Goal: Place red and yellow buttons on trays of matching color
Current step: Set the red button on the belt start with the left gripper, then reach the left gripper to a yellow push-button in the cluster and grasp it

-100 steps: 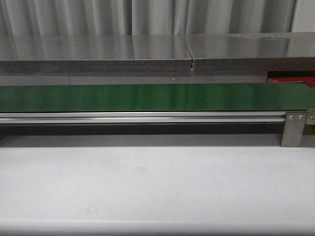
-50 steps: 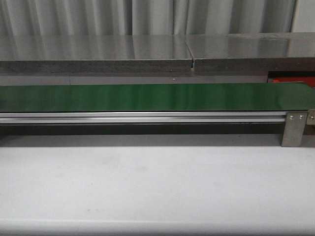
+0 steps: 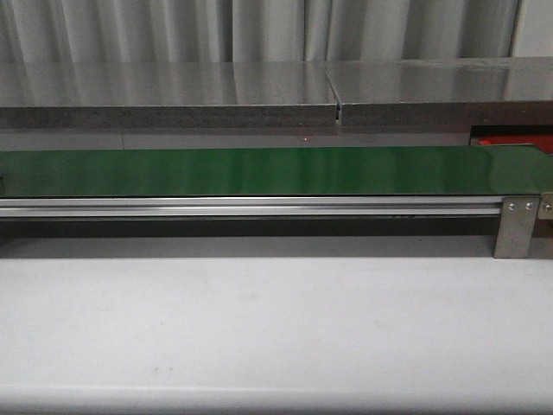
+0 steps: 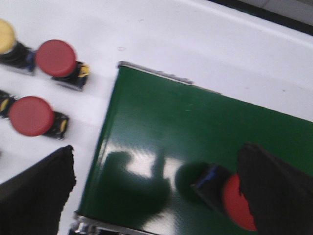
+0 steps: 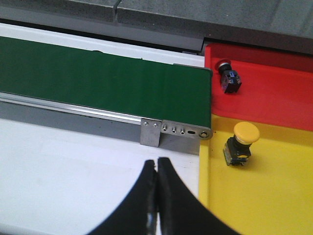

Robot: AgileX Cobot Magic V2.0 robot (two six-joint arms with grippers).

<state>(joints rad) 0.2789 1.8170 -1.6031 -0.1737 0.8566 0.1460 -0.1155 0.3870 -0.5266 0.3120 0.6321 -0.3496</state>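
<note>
The left gripper had its fingers wide apart over the end of the green belt. A red button stood upright on the belt, touching the inner face of one finger; the other finger was well apart from it, so nothing was clamped. On the white table, just beside the end of the belt, stood two more red buttons and a yellow button at the edge of the view.

The right gripper had its fingers pressed together, holding nothing, above the white table near the other end of the belt. Beyond that end, a red button lay in the red tray, and a yellow button lay in the yellow tray, near the side that meets the belt.

In the front view, the belt was bare.
</note>
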